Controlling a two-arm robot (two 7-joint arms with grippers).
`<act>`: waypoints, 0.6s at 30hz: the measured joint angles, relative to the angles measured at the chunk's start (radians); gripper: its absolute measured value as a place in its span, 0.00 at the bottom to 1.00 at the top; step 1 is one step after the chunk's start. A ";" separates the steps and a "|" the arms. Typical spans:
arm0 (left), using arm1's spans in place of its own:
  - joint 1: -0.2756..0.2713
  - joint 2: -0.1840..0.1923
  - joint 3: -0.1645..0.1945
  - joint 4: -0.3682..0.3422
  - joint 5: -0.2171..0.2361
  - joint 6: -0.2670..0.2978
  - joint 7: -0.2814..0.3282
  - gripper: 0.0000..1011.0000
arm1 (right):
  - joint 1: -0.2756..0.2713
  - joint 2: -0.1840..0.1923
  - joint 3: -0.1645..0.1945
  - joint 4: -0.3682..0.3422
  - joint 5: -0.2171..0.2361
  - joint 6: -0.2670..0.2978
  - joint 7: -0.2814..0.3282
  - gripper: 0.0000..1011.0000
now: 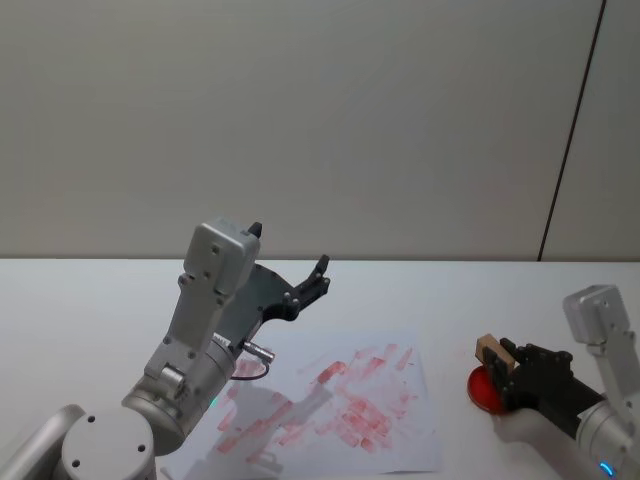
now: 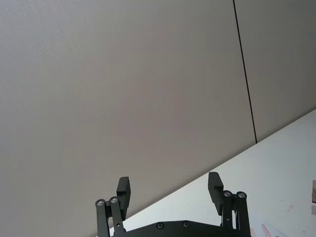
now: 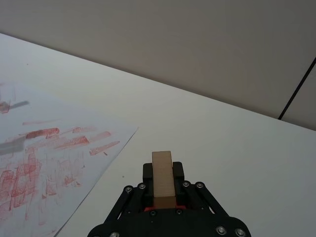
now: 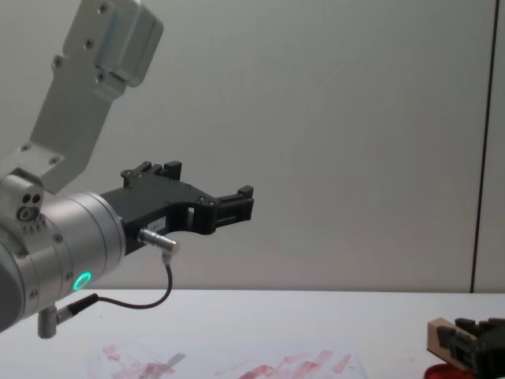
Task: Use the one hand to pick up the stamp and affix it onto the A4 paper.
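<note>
The right gripper [image 1: 497, 366], low at the right side of the white surface [image 1: 90, 300], has its 2 black fingers clamped on the stamp [image 1: 489, 351], a pale wooden block standing up between them. It sits over the round red ink pad [image 1: 482, 392], and the stamp's lower face seems to be on or just above the pad, though the fingers hide the contact. The step in hand looks like setting the stamp back down on the pad.

The A4 paper [image 1: 400, 440] lies near the middle of the surface, to the gripper's left and apart from it, already covered with red smears and streaks. The next move calls for opening the fingers and letting go of the stamp at the pad.

The right arm reaches in low from the right edge, wrist roughly level. The left gripper [image 1: 305, 283] is raised well above the paper's far left corner, fingers apart and holding nothing, pointing toward the back wall [image 1: 320, 120].
</note>
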 joint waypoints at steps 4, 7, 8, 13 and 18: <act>0.000 0.000 0.000 0.000 0.000 0.000 0.000 0.99 | 0.002 0.000 -0.001 0.006 -0.006 0.001 0.004 0.21; 0.000 0.000 0.000 0.000 0.000 0.000 0.000 0.99 | 0.002 -0.001 -0.002 0.009 -0.009 0.002 0.006 0.21; 0.000 0.000 0.000 0.000 0.000 0.000 0.000 0.99 | 0.002 -0.001 -0.002 0.012 -0.011 0.004 0.007 0.21; 0.000 0.000 0.000 0.000 0.000 0.000 0.000 0.99 | 0.002 -0.001 -0.004 0.016 -0.016 0.007 0.011 0.21; 0.000 0.000 0.000 0.000 0.000 0.000 0.000 0.99 | 0.001 0.001 -0.004 0.019 -0.019 0.010 0.013 0.27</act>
